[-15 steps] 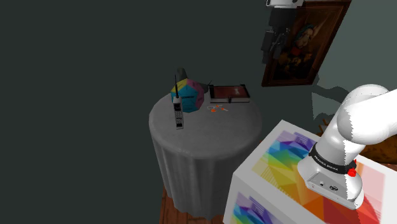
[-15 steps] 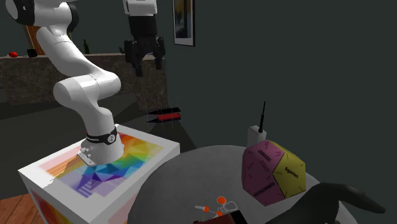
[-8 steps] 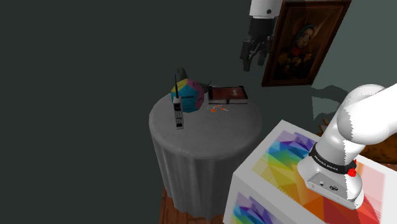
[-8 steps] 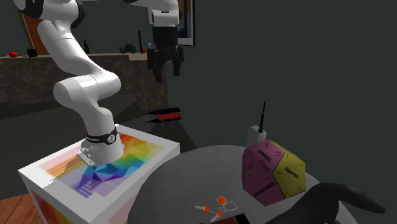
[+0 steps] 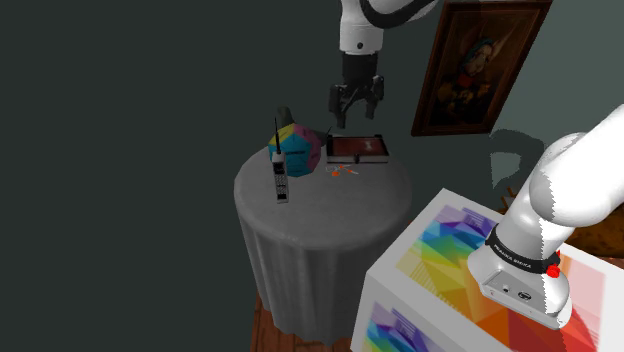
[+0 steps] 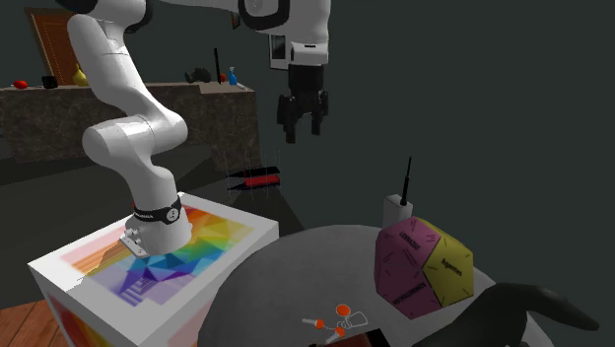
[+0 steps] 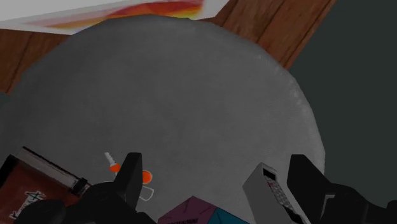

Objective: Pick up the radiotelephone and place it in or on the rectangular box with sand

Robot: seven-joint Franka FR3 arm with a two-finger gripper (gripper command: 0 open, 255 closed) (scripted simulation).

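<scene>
The radiotelephone [image 5: 281, 184] stands untouched near the desk's [image 5: 330, 215] edge at the shoulder view's left, just beside a many-coloured polyhedron [image 5: 297, 150]. Our end effector [image 5: 355, 112] hangs above the box [image 5: 360, 148], fingers apart and empty. We judge both picking and placing undone.

On the table [image 5: 330, 215], the radiotelephone [image 5: 281, 183] stands before a polyhedron [image 5: 298, 150]; the box [image 5: 360, 148] lies at the shoulder view's right, under the end effector [image 5: 354, 116].
</scene>
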